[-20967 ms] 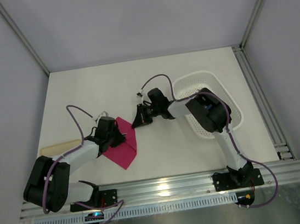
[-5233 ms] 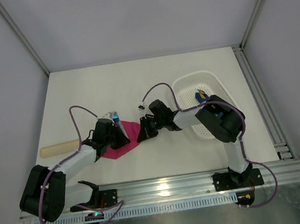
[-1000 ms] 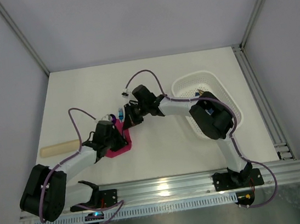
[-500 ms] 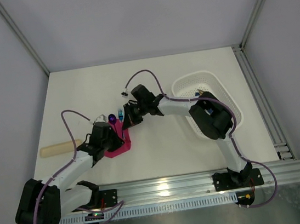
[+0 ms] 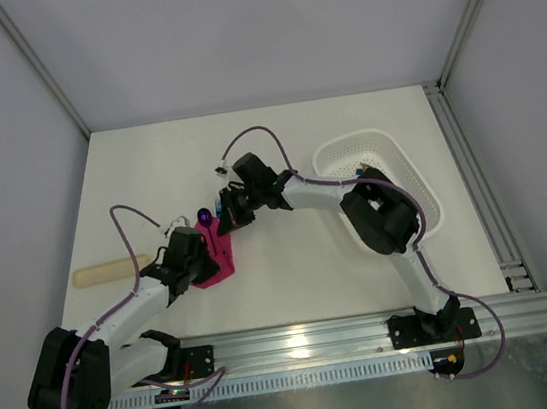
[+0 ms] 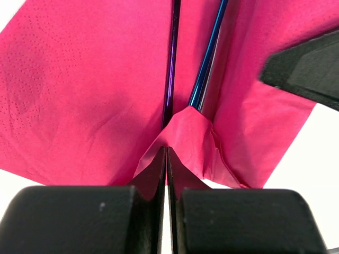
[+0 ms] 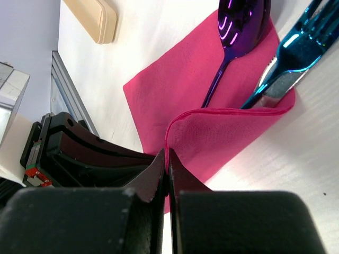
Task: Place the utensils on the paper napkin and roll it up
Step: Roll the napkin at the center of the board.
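Observation:
The magenta paper napkin (image 5: 220, 268) lies partly folded between my two grippers. Purple and blue utensil handles lie on it; in the left wrist view they run up the napkin (image 6: 79, 90) as a purple handle (image 6: 170, 63) and a blue one (image 6: 210, 58). The right wrist view shows the purple spoon head (image 7: 241, 21) and a teal fork (image 7: 296, 53) past the napkin's far edge. My left gripper (image 6: 167, 152) is shut on a raised corner of the napkin. My right gripper (image 7: 167, 155) is shut on a folded-over napkin edge (image 7: 222, 132).
A pale beige shallow tray (image 5: 101, 275) lies left of the napkin. A white perforated basket (image 5: 404, 162) stands at the right with a blue item in it. The left gripper's black body (image 7: 79, 153) sits close behind the napkin in the right wrist view.
My right gripper has moved left, carrying the napkin edge over the utensil handles. The left arm has drawn back toward its base, still holding its corner.

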You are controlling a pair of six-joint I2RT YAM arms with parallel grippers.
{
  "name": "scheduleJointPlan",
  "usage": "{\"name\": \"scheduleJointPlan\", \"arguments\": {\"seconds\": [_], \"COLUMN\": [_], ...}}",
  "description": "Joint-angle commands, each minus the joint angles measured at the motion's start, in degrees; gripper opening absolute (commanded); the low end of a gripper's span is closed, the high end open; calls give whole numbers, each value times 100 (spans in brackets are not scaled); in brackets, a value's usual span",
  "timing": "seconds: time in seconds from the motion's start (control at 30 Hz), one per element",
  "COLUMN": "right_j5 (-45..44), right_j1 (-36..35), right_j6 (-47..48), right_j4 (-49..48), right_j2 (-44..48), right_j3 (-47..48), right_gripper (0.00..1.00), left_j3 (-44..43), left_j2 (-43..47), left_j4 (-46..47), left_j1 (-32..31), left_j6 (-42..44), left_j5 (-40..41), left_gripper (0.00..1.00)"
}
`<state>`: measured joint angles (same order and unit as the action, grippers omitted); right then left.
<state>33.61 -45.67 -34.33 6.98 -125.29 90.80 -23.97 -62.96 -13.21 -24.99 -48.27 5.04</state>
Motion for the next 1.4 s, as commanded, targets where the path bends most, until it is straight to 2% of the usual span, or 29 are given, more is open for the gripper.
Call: {"name": "scheduleJointPlan", "arguments": {"seconds": [0.0, 0.5, 0.9, 1.1, 1.37], "right_j5": [-38, -82, -100, -109, -126], "right_j1": [-109, -276, -320, -372, -399], "right_j6": [-100, -13, 66, 102, 110], "right_j4": [31, 383, 541, 576, 638], "right_j2": [-144, -663, -891, -953, -1058], "right_j3": [402, 1097, 1291, 1396, 1493], "right_gripper": [4, 4, 5, 8, 9], "left_j3": [50, 112, -407, -486, -557], "left_j2": [56, 117, 723, 1215, 1172], "left_j4": [29, -14, -1376, -1263, -1044], "left_j1": [3, 3, 3, 3, 3], "left_j6": [-112, -209, -701, -543, -482], "left_j5": [217, 322, 955, 779, 534], "left_gripper": [0, 0, 0, 0, 0]}}
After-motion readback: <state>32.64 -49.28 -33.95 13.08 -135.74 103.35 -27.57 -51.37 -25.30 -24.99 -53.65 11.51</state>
